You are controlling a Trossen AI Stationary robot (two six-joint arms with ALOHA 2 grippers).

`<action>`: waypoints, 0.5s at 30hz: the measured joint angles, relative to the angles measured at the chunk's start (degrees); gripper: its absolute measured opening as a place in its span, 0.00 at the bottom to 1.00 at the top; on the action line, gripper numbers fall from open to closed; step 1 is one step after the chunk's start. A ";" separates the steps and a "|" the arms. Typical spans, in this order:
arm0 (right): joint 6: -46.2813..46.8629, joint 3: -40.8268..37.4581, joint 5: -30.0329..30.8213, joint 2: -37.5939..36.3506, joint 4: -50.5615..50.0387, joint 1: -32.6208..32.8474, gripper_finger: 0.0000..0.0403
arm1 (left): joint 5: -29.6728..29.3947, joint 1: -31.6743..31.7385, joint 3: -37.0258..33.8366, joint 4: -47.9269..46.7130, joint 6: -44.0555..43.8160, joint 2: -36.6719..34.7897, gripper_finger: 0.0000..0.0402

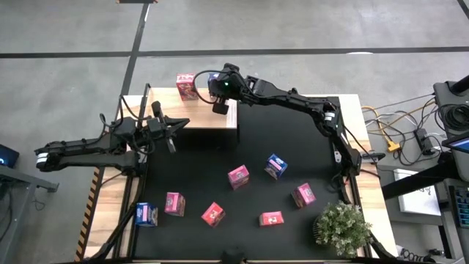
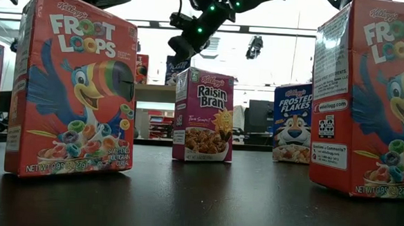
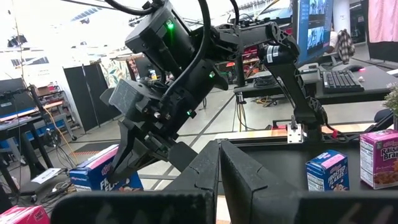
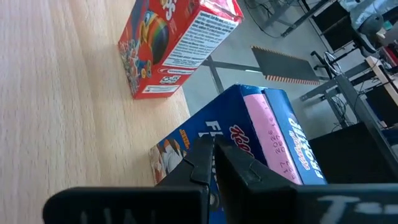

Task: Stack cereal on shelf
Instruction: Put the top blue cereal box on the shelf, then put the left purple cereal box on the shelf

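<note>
The pale wooden shelf (image 1: 192,116) stands at the table's far left. A red cereal box (image 1: 185,86) and a blue one (image 1: 210,75) stand on its top near the far edge. My right gripper (image 4: 214,148) is shut. It slants down at the blue box (image 4: 273,134), with the red box (image 4: 174,43) beyond it. Several more cereal boxes stand on the black mat (image 1: 293,132), among them a pink one (image 1: 239,176) and a blue one (image 1: 276,166). My left gripper (image 3: 219,165) waits shut by the shelf's near edge (image 1: 182,123). My right gripper's shut fingertips (image 4: 205,155) stand against the blue box's printed front face (image 4: 186,140), just under its top edge. They come slanting down from the table's far right. Whether they touch the face, I cannot tell. The box stands upright on the shelf.
A potted plant (image 1: 341,227) stands at the mat's near right corner. In the low view, boxes of Froot Loops (image 2: 72,85), Raisin Bran (image 2: 203,114) and Frosted Flakes (image 2: 293,122) stand apart on the mat. Cables and equipment lie off the table's right side.
</note>
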 joint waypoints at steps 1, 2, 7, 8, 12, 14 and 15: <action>-0.37 0.00 0.02 0.00 -0.14 0.16 0.02 | -0.01 -0.01 0.00 0.02 0.00 0.00 0.00; -0.64 0.00 0.06 -0.05 -0.48 0.35 0.02 | 0.00 0.00 0.00 0.00 0.00 0.00 0.00; -0.99 -0.04 -0.01 -1.62 -4.50 2.43 0.02 | -0.01 -0.02 0.00 -0.40 0.00 0.00 0.00; -0.79 -0.04 -0.03 -2.16 -5.54 2.89 0.02 | -0.02 0.00 0.00 -0.40 0.00 0.00 0.00; 0.43 -0.04 0.00 -4.05 -11.05 5.22 0.02 | -0.02 -0.02 0.00 -0.48 -0.01 0.11 0.00; 1.32 -0.04 -0.08 -4.96 -14.00 6.54 0.02 | -0.02 -0.02 0.00 -0.81 -0.25 0.19 0.00; 1.93 -0.04 -0.11 -5.31 -15.20 7.27 0.02 | -0.02 -0.02 0.00 -0.82 -0.45 0.22 0.00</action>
